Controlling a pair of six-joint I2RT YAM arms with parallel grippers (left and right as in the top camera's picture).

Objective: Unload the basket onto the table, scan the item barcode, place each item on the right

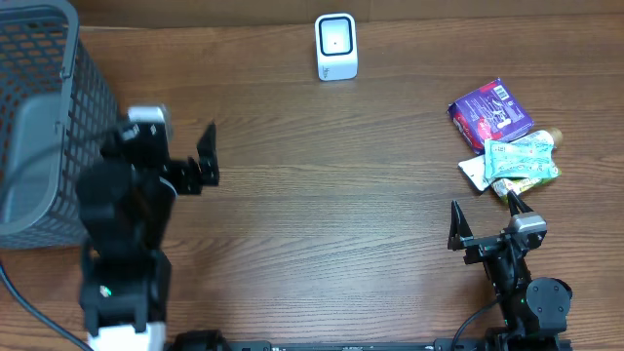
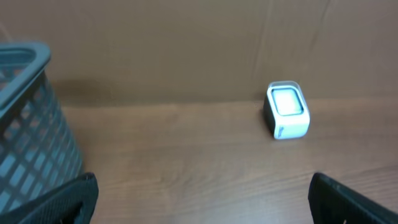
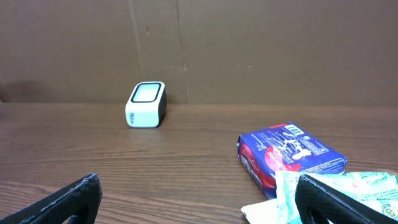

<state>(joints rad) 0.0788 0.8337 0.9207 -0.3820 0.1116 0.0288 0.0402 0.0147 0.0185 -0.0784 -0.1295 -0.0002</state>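
Both grippers are standing fully apart and holding nothing. The left gripper is hovering beside the basket. The right gripper is hovering just beside the green pouch, near the purple pack. The scanner is sitting well apart at the back.

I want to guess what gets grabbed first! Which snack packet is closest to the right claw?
The green pouch, lying just beyond the right gripper; the purple packet sits farther away, behind it.
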